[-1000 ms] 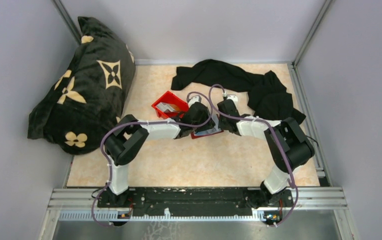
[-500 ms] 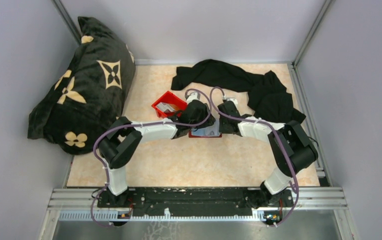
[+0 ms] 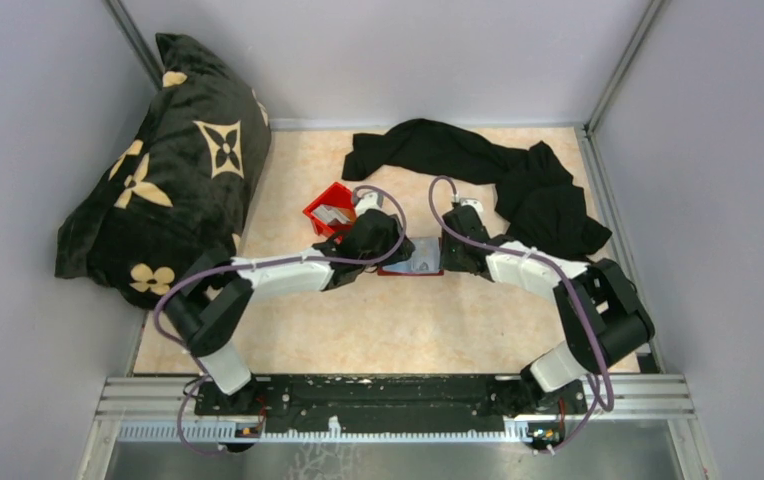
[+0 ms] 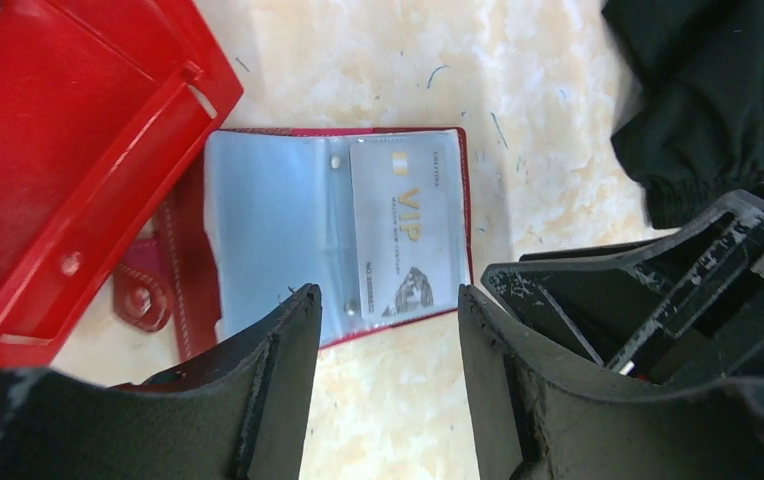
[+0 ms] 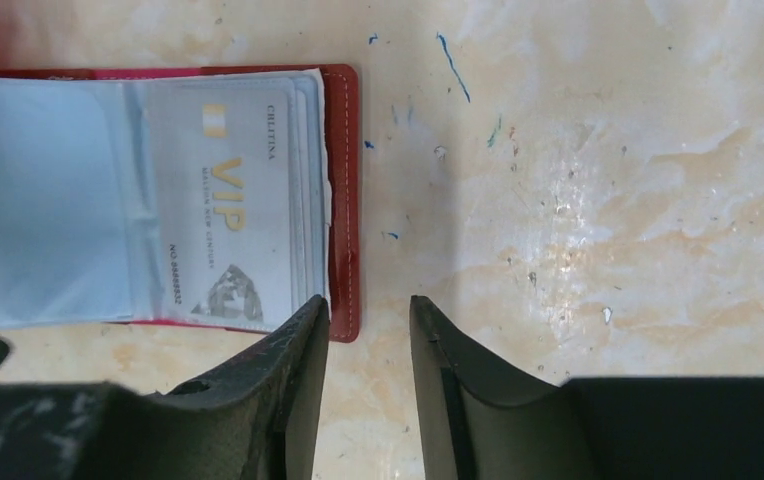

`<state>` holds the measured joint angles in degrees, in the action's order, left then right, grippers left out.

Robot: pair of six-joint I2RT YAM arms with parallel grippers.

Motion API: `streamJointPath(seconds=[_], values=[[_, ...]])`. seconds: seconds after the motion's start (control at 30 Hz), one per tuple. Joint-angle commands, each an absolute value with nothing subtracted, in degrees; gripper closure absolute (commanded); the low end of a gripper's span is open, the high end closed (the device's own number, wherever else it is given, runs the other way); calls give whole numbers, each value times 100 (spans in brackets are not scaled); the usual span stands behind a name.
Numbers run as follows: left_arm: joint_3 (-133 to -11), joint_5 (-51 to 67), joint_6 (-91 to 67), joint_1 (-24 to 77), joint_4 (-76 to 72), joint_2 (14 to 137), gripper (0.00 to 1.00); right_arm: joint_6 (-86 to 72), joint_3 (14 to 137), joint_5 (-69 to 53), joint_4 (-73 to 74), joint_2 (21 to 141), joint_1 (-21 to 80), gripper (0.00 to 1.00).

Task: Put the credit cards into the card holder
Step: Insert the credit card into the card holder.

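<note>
In front of me the beige marbled tabletop (image 3: 378,330) carries the card holder (image 3: 416,260), lying open and flat just beside a red plastic bin (image 3: 330,205). A crumpled black garment (image 3: 478,160) lies at the far edge, and a black flower-patterned pillow (image 3: 158,170) at the far left.

Printed in large gold letters across the pale credit card (image 5: 223,215) in the open card holder (image 5: 344,180): "VIP". Just beneath, a line of tiny print, too small to read. Along one edge, a serial line beginning "NO", digits unclear. Near a corner, a short brand word, illegible.
</note>
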<state>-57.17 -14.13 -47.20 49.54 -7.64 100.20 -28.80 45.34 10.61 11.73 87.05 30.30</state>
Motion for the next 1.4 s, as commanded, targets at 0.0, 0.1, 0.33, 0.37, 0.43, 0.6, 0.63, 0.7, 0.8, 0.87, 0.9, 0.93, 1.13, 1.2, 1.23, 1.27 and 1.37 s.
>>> streamJointPath(seconds=[0.0, 0.1, 0.33, 0.37, 0.43, 0.6, 0.63, 0.7, 0.8, 0.87, 0.9, 0.93, 1.13, 1.2, 1.23, 1.27, 1.37], values=[[-5265, -1672, -4604, 5023, -785, 9347, 41, -3052, 4359, 880, 894, 8179, 2987, 61], [-4992, -1734, -4637, 5036, -778, 9117, 40, -3134, 4195, 583, 727, 8060, 2931, 57], [-4870, -1664, -4716, 5106, -674, 9164, 40, -3295, 3781, 19, 150, 7972, 2839, 51], [-4855, -1693, -4717, 5114, -664, 9172, 40, -3321, 3738, -49, 78, 7972, 2800, 50], [-4842, -1724, -4710, 5115, -625, 9200, 40, -3362, 3679, -187, -26, 7995, 2726, 49], [-4863, -1768, -4709, 5142, -483, 9290, 40, -3492, 3534, -484, -328, 8067, 2541, 48], [-4890, -1775, -4704, 5149, -432, 9318, 40, -3517, 3507, -512, -371, 8075, 2509, 48], [-4935, -1853, -4697, 5163, -326, 9382, 40, -3545, 3479, -504, -385, 8092, 2488, 48], [-5055, -1961, -4677, 5174, -186, 9520, 40, -3571, 3463, -494, -393, 8133, 2478, 48], [-5142, -2013, -4659, 5181, -111, 9636, 40, -3580, 3454, -496, -403, 8168, 2476, 48], [-5182, -2032, -4658, 5185, -73, 9679, 40, -3577, 3450, -499, -398, 8187, 2478, 48], [-5226, -2049, -4652, 5185, -25, 9710, 40, -3578, 3446, -502, -403, 8203, 2478, 48], [-5390, -2209, -4640, 5199, 299, 9872, 40, -3582, 3415, -557, -444, 8286, 2479, 48], [-5403, -2255, -4663, 5207, 413, 9881, 40, -3606, 3390, -584, -479, 8297, 2479, 48], [-5391, -2275, -4673, 5211, 447, 9867, 40, -3630, 3378, -595, -505, 8309, 2479, 48], [-5377, -2303, -4675, 5218, 483, 9850, 40, -3637, 3368, -606, -523, 8320, 2479, 48], [-5334, -2443, -4698, 5237, 605, 9794, 39, -3662, 3349, -607, -551, 8377, 2473, 48]])
